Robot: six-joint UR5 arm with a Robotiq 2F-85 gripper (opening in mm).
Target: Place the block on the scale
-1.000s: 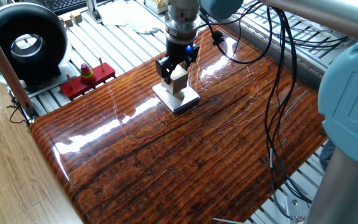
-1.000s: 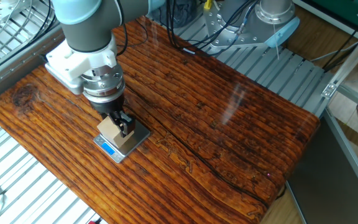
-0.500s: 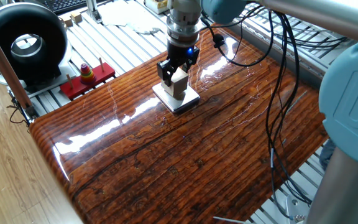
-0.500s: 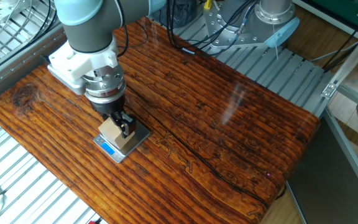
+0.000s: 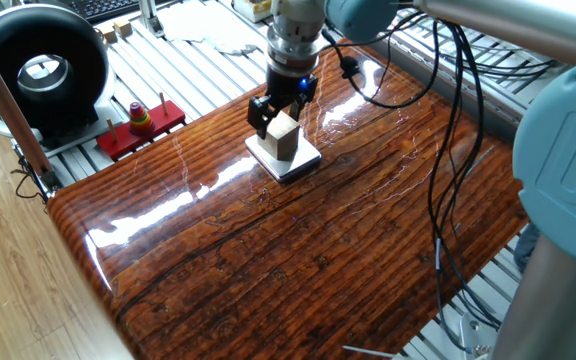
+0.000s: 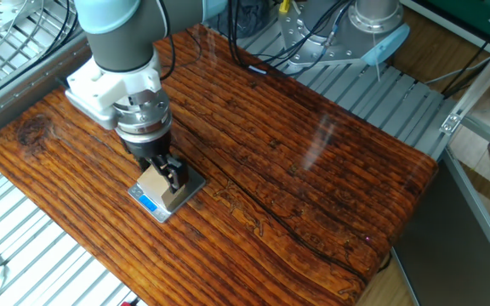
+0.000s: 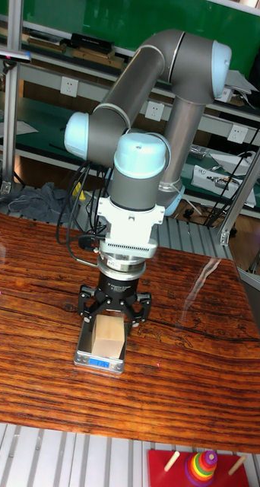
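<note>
Block (image 7: 108, 338) sits on scale (image 7: 84, 360). My gripper (image 7: 113, 314) straddles it, jaws spread w/ gaps both sides, holding nothing. Light, rigid wood; I'd regrip flat opp. faces.

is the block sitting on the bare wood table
No, the block rests on the silver scale, with the open gripper fingers spread to either side of it.

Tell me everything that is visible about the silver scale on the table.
The scale is a thin, flat square pad, silver on top with light edges, and a small blue lit rectangle sits midway along one side. It lies flat on the glossy wooden table. The tan wooden block stands on its top. The end effector hangs right over it, fingers spread beside the block.
</note>
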